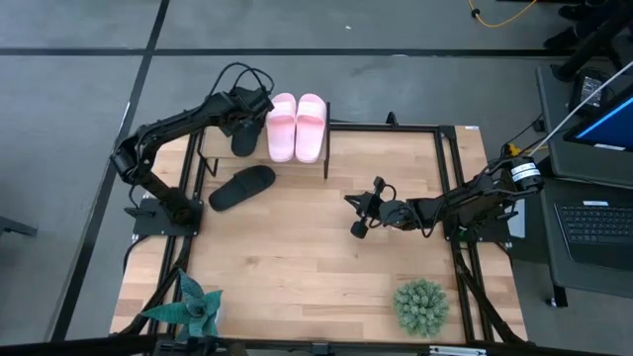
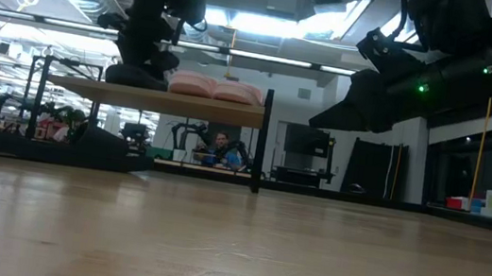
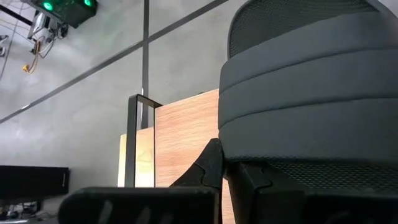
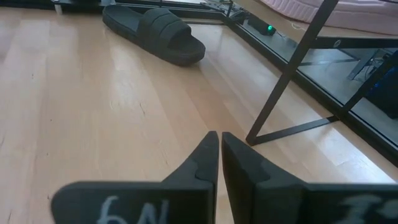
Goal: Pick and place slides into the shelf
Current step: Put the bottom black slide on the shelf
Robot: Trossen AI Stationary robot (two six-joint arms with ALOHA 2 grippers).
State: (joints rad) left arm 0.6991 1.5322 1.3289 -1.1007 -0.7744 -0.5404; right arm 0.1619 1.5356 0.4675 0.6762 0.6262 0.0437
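The shelf (image 1: 205,144) stands at the table's far edge, with the pale pink pair (image 1: 296,127) side by side on its plank (image 2: 184,104). My left gripper (image 1: 247,107) is over the shelf's left part, shut on a black slide (image 1: 242,140) that lies on the plank beside the pink pair. The second black slide (image 1: 242,188) lies sole down on the table in front of the shelf (image 4: 155,32). My right gripper (image 1: 354,213) hovers shut at mid-table (image 4: 219,140), touching nothing. My left gripper (image 3: 221,167) comes from above and from the far side onto the black slide's wide ribbed strap (image 3: 311,87). Its two fingers close at the strap's side edge (image 3: 225,149); the strap hides how far in it reaches. The slide's sole (image 2: 135,75) rests on the plank.
Two potted plants stand at the near edge, a spiky one (image 1: 193,307) and a round one (image 1: 421,307). A black metal frame (image 1: 450,178) borders the table. The shelf's thin leg (image 4: 286,81) stands close ahead of my right gripper. A person (image 2: 221,144) sits in the room behind.
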